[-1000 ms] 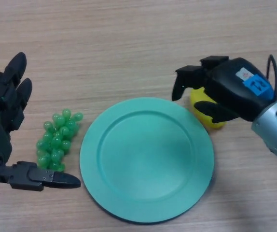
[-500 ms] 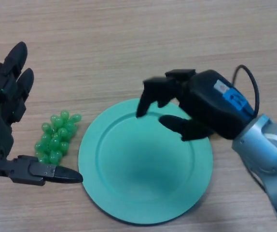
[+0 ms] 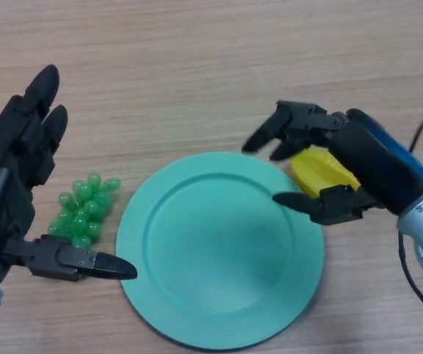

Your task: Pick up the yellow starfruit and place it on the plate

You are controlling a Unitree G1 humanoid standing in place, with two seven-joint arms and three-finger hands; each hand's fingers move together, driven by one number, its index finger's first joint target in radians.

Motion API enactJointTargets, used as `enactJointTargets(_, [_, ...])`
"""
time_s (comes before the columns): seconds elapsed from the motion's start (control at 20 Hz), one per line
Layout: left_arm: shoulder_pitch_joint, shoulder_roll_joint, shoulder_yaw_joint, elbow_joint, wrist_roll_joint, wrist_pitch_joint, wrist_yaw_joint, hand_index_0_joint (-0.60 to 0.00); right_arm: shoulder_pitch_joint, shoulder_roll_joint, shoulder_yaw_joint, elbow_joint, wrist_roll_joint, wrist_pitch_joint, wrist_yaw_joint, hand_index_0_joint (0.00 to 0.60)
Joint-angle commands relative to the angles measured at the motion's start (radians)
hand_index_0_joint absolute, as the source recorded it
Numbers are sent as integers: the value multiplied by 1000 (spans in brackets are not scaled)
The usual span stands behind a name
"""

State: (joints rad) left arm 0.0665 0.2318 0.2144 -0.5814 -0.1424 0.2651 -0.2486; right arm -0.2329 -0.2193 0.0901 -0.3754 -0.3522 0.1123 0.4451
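The yellow starfruit lies on the table just off the right rim of the teal plate. My right hand hovers over it, only starting to open: the fingers reach past its far side and the thumb sits on its near side over the plate's rim. I cannot tell whether either touches the fruit. The palm hides the fruit's right part. My left hand is open at the left edge, beside the grapes.
A bunch of green grapes lies on the wooden table just left of the plate, close to my left thumb.
My right hand swung left over the plate, hiding the starfruit, then came back to the right. The starfruit shows again beside the plate's right rim. My left hand shifted slightly.
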Motion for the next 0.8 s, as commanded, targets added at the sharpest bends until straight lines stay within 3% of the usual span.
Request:
enactJointTargets(0.05, [-37, 40, 38, -37, 1, -70, 25, 0, -12, -22, -86, -107, 157, -19, -93, 0])
enactJointTargets(0.2, [-51, 34, 7, -21, -3, -100, 44, 0, 29, -36, -116, -140, 223, -24, -157, 0])
enactJointTargets(0.35, [-70, 43, 1, -34, -32, -70, 42, 0, 73, -47, -150, -181, 286, -28, -170, 0])
enactJointTargets(0.55, [-109, 37, -43, -33, -33, -98, 96, 0, 159, -54, -198, -194, 344, -79, -160, 0])
enactJointTargets(0.65, [-140, 42, -52, -27, -11, -125, 119, 0, 189, -43, -205, -283, 388, 44, -204, 0])
enactJointTargets(0.8, [-152, 39, -76, -13, 17, -156, 129, 0, 202, -42, -200, -327, 352, 77, -229, 0])
